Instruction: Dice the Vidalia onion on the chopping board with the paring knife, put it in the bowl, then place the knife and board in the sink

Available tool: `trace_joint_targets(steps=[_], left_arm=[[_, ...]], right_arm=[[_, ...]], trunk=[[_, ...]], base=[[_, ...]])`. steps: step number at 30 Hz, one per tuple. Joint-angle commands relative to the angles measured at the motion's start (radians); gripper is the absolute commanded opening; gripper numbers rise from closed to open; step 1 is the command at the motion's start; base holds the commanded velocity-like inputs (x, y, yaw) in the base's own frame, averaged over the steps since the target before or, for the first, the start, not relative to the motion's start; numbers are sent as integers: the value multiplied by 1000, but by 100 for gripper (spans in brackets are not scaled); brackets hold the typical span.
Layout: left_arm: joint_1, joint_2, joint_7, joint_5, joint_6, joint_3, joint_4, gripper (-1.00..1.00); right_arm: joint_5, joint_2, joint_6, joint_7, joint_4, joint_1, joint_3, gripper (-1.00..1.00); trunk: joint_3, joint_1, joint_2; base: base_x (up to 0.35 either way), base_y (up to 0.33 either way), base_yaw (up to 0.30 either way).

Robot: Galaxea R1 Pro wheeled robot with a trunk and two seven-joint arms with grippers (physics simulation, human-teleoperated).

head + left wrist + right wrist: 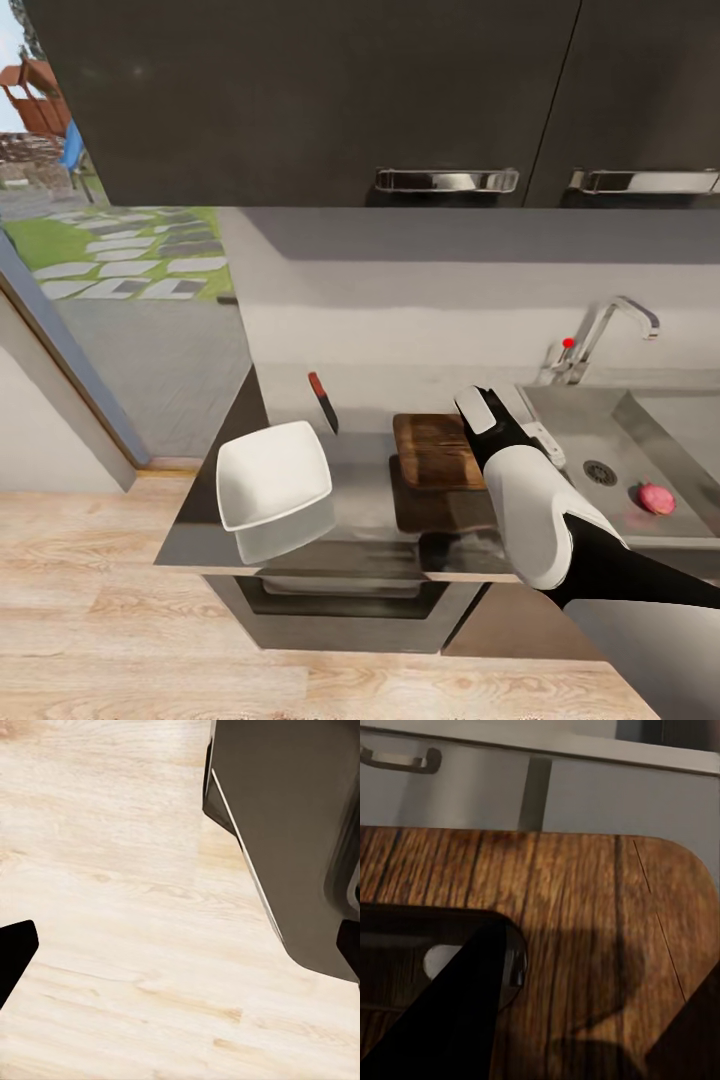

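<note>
1. The onion, a small pinkish-red ball, lies in the sink, to the right of the round drain and well apart from the robot's hand.
2. The right gripper is stretched out over the chopping board, at the board's right edge, next to the sink's flat drainer. From the head view I cannot tell how far its fingers are parted; it holds the chopping board.
3. In the right wrist view the board's wood grain lies close under the gripper, with one dark finger over it and a shadow across the wood. The finger touches the board.
4. The board is held just above the grey countertop, between the sink and the white bowl.
5. The paring knife lies on the countertop behind the bowl, its red handle pointing towards the wall, left of the board and apart from it.
6. The bent tap with its red knob stands behind the sink.
7. The left wrist view looks down on the light wooden floor and a dark cabinet; a dark fingertip shows at each side, set wide apart with nothing between.
</note>
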Motion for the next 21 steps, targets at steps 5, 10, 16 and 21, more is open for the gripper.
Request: trace_joint_targets(steps=[5, 10, 16, 21], left_arm=[[0, -1, -1, 3, -2, 3, -1, 100], [0, -1, -1, 3, -2, 3, -1, 100], [0, -1, -1, 3, -2, 4, -1, 100], [0, -1, -1, 3, -2, 3, 0, 100]], right_arm=[[-1, 1, -4, -1, -1, -1, -3, -100], [0, 1, -8, -1, 5, -1, -3, -100], [0, 1, -19, 0, 12, -1, -3, -100], [0, 1, -21, 1, 14, -1, -3, -100]], trunk=[[-10, 1, -2], [-18, 1, -2], [-27, 1, -2], [-35, 1, -2]], base=[[8, 3, 0], [1, 0, 0], [0, 0, 0], [0, 0, 0]])
